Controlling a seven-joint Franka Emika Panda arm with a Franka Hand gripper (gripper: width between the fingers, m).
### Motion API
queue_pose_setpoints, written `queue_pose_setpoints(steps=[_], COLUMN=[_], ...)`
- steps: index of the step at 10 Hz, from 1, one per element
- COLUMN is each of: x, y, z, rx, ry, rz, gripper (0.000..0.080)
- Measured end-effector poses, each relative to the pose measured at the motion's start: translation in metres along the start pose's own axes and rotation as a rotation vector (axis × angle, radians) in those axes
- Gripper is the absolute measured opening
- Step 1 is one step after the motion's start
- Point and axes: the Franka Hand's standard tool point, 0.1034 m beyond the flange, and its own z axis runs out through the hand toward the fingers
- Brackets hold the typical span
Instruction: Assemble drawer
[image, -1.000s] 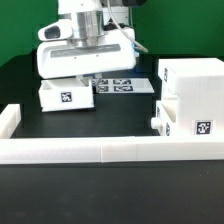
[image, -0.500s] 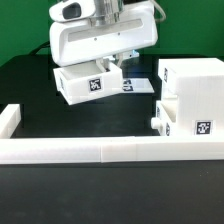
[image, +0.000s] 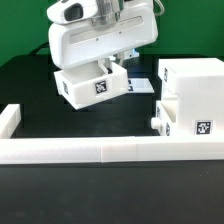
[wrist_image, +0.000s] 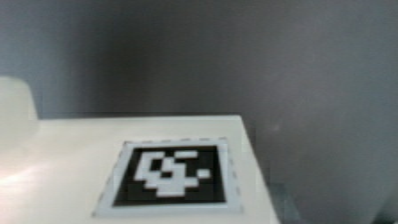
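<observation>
My gripper (image: 109, 66) is shut on a small white open-topped drawer box (image: 88, 85) with a black-and-white tag on its front. It holds the box tilted, above the black table. The white drawer housing (image: 192, 88) stands at the exterior view's right, with a second drawer box (image: 175, 118) sticking out of its lower part and a small knob on that box's front. The held box is apart from the housing, to its left. In the wrist view I see only a white face with a tag (wrist_image: 169, 172); my fingers are hidden.
The marker board (image: 138, 84) lies on the table behind the held box. A long white fence (image: 100, 150) runs across the front, with a short return at the exterior view's left (image: 8, 118).
The drawer box has left the table: my gripper lifted it, tilted it and carried it toward the exterior view's right, nearer the housing.
</observation>
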Motion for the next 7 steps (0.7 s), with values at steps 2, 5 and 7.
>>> queue_pose_setpoints(steps=[2, 5, 7], x=[0.006, 0.014, 0.012], y=[0.006, 0.011, 0.013], z=[0.000, -0.001, -0.001], rx=[-0.016, -0.042, -0.040], ry=[-0.007, -0.027, -0.033], rz=[-0.293, -0.606, -0.709], gripper=[0.0044, 0.0044, 0.0044])
